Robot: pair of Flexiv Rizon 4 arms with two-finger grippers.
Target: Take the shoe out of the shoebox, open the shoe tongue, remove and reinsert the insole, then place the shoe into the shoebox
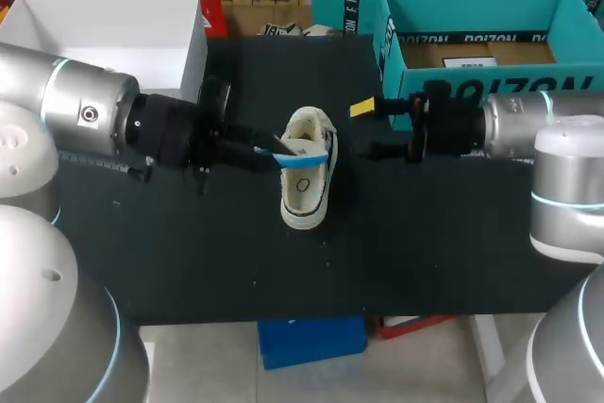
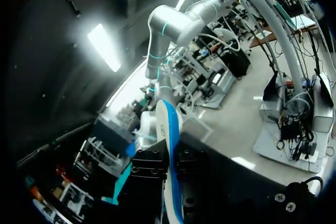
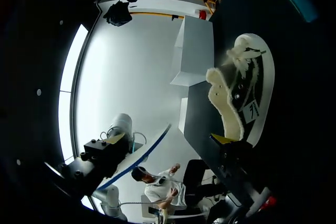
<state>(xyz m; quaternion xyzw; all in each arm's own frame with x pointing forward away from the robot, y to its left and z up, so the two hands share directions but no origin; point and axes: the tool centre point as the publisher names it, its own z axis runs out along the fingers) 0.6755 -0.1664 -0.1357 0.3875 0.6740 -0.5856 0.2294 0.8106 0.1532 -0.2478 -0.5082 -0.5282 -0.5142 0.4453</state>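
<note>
Shoe (image 1: 304, 172) sits on the counter (image 1: 189, 252), out of the shoebox (image 1: 472, 54), between our arms. Our left fingers (image 2: 149, 171) clamp the insole (image 2: 169, 140), seemingly pulled free; our right fingers (image 1: 363, 108) are spread, empty. We judge reinserting and boxing remain.

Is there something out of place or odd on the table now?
Only the thin blue-and-white insole: it is not flat inside the cream fleece-lined sneaker but pinched edge-on in the left pincer beside its opening. Nothing looks spilled or damaged.
</note>
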